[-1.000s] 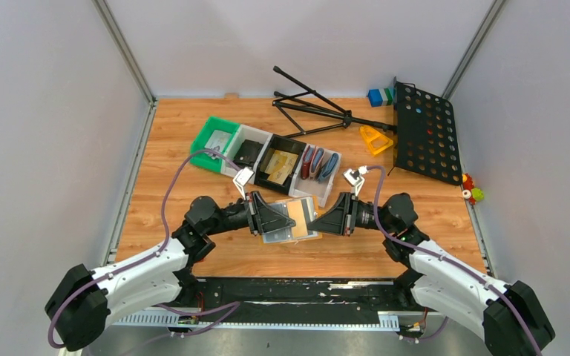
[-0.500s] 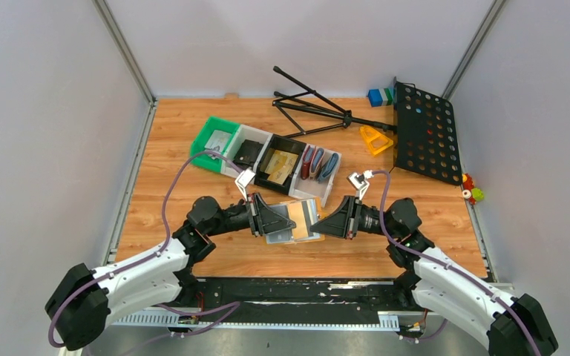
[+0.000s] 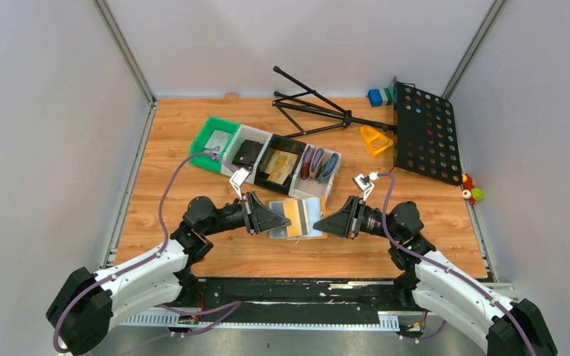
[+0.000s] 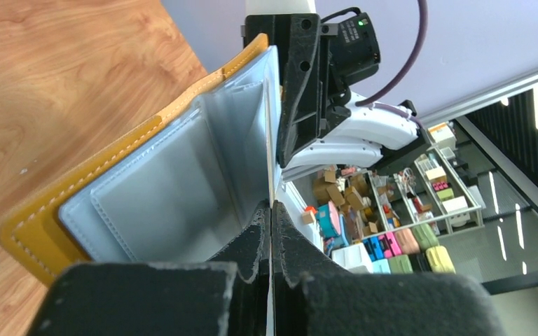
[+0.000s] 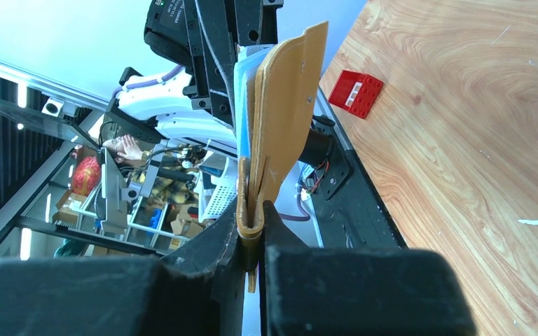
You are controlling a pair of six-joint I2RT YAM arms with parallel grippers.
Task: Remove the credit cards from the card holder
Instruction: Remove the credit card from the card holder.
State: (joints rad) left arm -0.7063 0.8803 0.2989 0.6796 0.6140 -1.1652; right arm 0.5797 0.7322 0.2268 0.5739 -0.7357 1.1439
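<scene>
The mustard card holder [image 3: 310,215] hangs in the air between my two grippers, above the near middle of the table. My right gripper [image 3: 328,224] is shut on its folded mustard edge [image 5: 287,105], with thin gold layers pinched at the jaws [image 5: 252,224]. My left gripper [image 3: 282,220] is shut on a thin pale sheet seen edge-on [image 4: 272,210]. It looks like a credit card [image 3: 293,213], gold from above. In the left wrist view the holder [image 4: 77,203] is spread open, showing its grey-blue pockets.
A row of bins stands behind: a green bin [image 3: 215,137], one with a black wallet [image 3: 249,152], a black bin with gold cards [image 3: 280,167], a white bin with dark-red and blue wallets [image 3: 319,165]. A tripod [image 3: 319,111], perforated black plate [image 3: 423,133], and blue brick [image 5: 355,93] lie farther off.
The two grippers have drawn apart, left arm leftward and right arm rightward. The holder between them has spread wider, showing more gold and grey-blue.
</scene>
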